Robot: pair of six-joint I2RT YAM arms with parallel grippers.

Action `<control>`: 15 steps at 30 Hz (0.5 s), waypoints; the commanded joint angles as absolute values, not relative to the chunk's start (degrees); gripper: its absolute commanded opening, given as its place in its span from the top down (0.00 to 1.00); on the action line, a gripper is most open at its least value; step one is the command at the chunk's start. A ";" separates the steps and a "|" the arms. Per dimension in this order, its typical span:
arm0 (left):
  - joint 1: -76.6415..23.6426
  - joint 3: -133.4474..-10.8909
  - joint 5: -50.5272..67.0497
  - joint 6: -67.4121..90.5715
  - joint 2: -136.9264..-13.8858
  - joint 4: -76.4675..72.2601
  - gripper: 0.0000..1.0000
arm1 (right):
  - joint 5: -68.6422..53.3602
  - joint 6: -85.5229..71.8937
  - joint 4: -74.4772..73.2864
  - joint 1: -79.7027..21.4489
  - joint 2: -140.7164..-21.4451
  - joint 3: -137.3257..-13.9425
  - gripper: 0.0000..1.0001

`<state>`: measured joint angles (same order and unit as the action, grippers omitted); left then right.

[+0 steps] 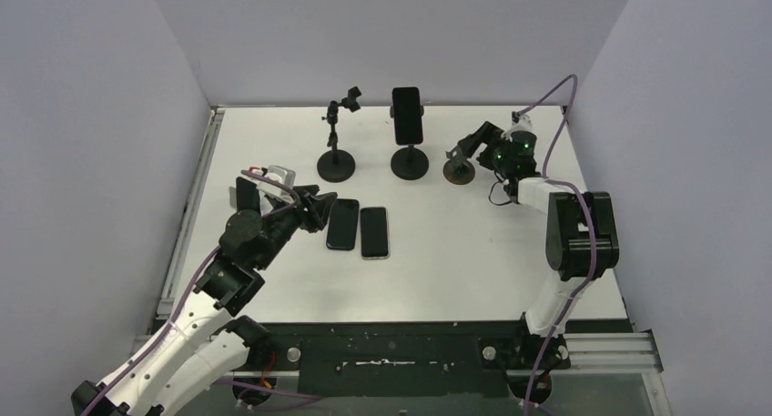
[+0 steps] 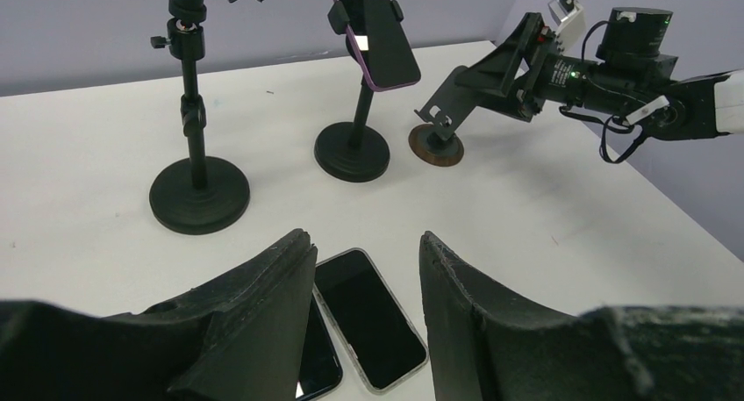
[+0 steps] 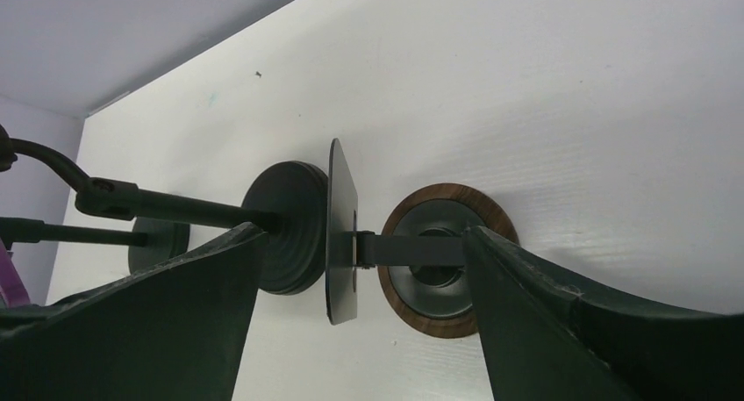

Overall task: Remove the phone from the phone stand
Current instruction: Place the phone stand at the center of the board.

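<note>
The phone (image 1: 407, 114) stands in the middle stand (image 1: 410, 162) on the white counter (image 1: 473, 270), long axis upright, dark face toward the arms, grey walls (image 1: 91, 116) around. The left claw (image 1: 321, 212) is half open and empty by two flat phones (image 1: 342, 223); the right claw (image 1: 457, 154) gapes around a small stand (image 1: 458, 172).

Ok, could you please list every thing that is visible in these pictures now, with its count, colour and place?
upright black phone: one, black with a purple edge, clamped in the middle stand
flat black phones: two, black, lying side by side on the table in front of the stands
tall black round-base stand: one, black, left of the row, clamp empty
middle black round-base stand: one, black, holds the upright phone
small brown-base stand: one, brown base and black plate, right of the row, no phone
white table: one, white, under everything
left hand: one, black, open, by the flat phones
right hand: one, black, open, its fingers on either side of the small stand
</note>
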<state>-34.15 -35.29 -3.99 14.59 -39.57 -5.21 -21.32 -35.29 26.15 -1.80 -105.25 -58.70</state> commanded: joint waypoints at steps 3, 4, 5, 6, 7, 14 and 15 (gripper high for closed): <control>-34.01 -35.17 -2.94 14.32 -38.31 -8.35 0.55 | -15.20 -35.46 26.27 -1.90 -93.57 -56.06 0.12; -33.97 -35.16 -2.91 14.39 -38.20 -8.42 0.55 | -14.24 -35.57 26.07 -2.41 -91.23 -55.14 0.12; -34.01 -35.16 -2.97 14.42 -38.18 -8.52 0.55 | -13.18 -35.30 25.54 -3.36 -88.72 -54.24 0.12; -34.01 -35.10 -2.85 14.49 -38.08 -8.49 0.55 | -11.52 -34.35 24.67 -4.79 -85.80 -53.44 0.12; -34.06 -35.15 -2.92 14.50 -38.10 -8.53 0.55 | -9.54 -32.99 23.49 -6.74 -83.07 -52.77 0.12; -34.27 -35.23 -3.63 14.58 -38.04 -8.12 0.55 | 4.26 -23.31 15.52 -27.74 -66.22 -45.98 0.16; -34.28 -35.26 -3.83 14.59 -38.06 -8.05 0.55 | 5.52 -23.00 14.65 -31.24 -65.17 -44.58 0.17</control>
<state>-34.15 -35.22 -3.84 14.66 -38.65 -5.45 -3.79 -28.47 19.18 -21.56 -70.39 -49.30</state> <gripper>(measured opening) 0.451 0.852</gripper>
